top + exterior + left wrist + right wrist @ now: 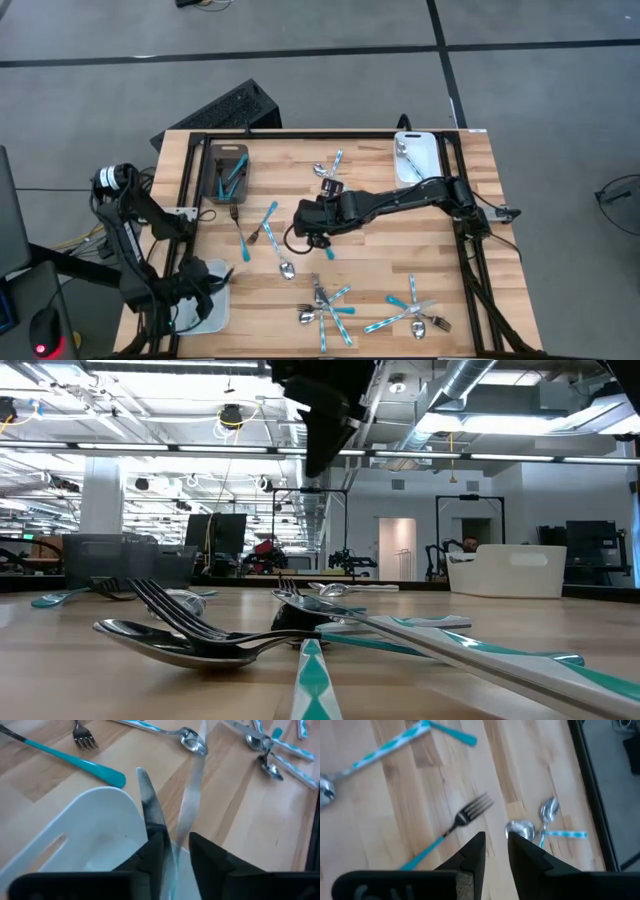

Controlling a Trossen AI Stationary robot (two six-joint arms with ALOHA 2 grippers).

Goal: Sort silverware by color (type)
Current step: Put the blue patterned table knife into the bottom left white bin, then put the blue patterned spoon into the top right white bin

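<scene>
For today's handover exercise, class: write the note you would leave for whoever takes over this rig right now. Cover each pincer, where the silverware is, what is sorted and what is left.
Left pincer: opening to let go of a knife, over the white tray at the table's near-left corner.
Right pincer: empty, fingers slightly apart, hovering mid-table above a fork.
Done: some pieces lie in the dark tray; at least one in the far white tray.
Left: loose pieces mid-table and two piles along the near edge.
</scene>
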